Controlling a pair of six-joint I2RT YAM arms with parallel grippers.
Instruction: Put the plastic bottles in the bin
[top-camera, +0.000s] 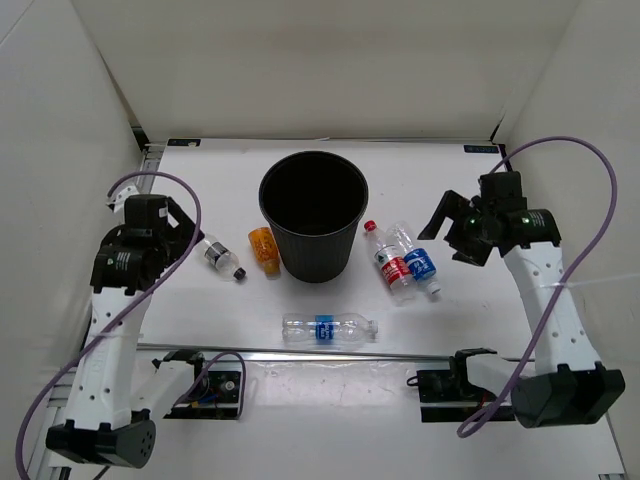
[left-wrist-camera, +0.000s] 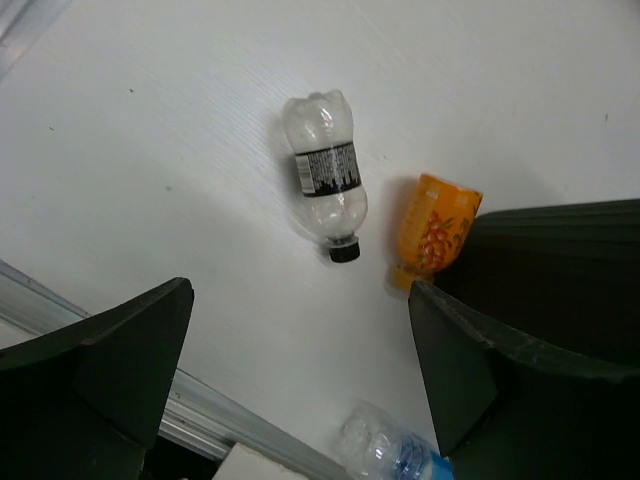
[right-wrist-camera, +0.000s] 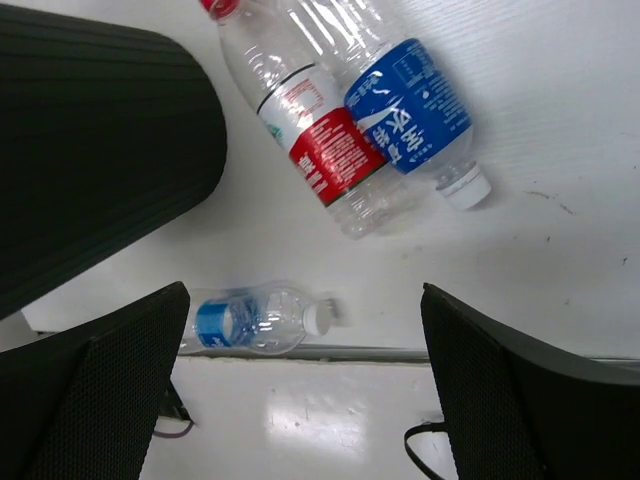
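So, both grippers have their fingers spread wide with nothing in them. The left gripper (left-wrist-camera: 300, 295) hovers over the tiny dark-capped bottle (left-wrist-camera: 325, 170), which lies on its side in the upper middle of the left wrist view. The stubby orange bottle (left-wrist-camera: 437, 230) is just to its right, hard up against the bin (left-wrist-camera: 560, 260), though I can't tell if they actually touch. The right gripper (right-wrist-camera: 305, 295) hangs above the red-label bottle (right-wrist-camera: 315, 140) and the blue-label bottle (right-wrist-camera: 405, 105), which lie pressed together along the top of its view. A fifth clear bottle (top-camera: 328, 330) lies alone in the lower middle of the overhead view. If the dark-capped one goes first, I'd come straight down and pinch across the labelled middle, not the rounded ends, since it looks like it'd roll away. The bottles look light and thin-walled, probably empty. The bin stands upright mid-frame with its mouth open.
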